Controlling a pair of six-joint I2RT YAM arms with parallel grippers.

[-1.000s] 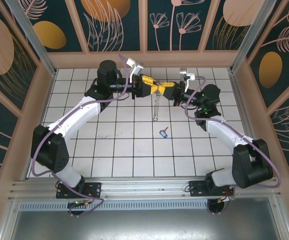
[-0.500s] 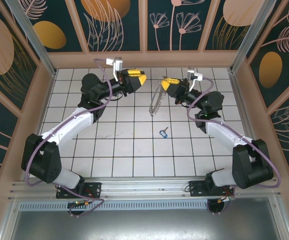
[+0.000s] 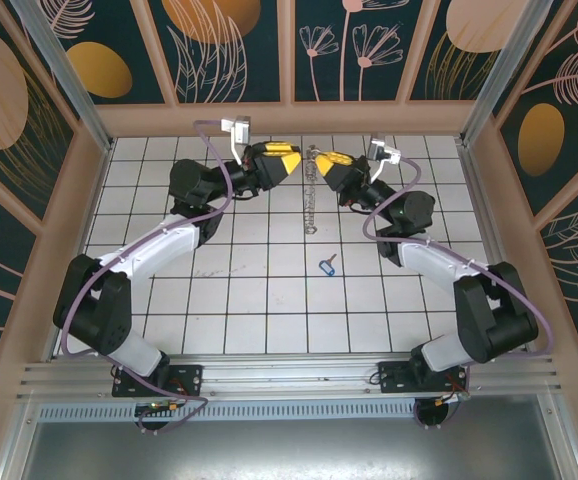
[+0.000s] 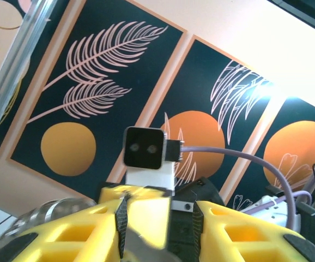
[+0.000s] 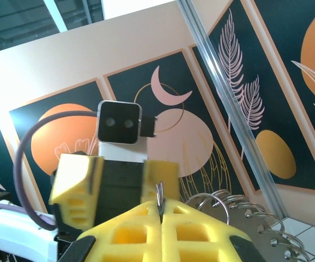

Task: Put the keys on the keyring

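Above the table (image 3: pixel 169 300), pinched the keyring (image 3: pixel 311 200) in the fully closed right gripper (image 3: pixel 318 160), loop dangling. Just left of the keyring, posed the left gripper (image 3: pixel 293 163) partly open, apparently empty. Nearward of the keyring, well apart, found the key (image 3: pixel 327 266) flat on the table. Judged step: presenting the keyring; next, called for fetching the key and threading it. Saw no container.

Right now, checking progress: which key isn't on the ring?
The blue-headed key, lying alone on the tiles; the silvery rings hang from the keyring pinched in the right fingers.
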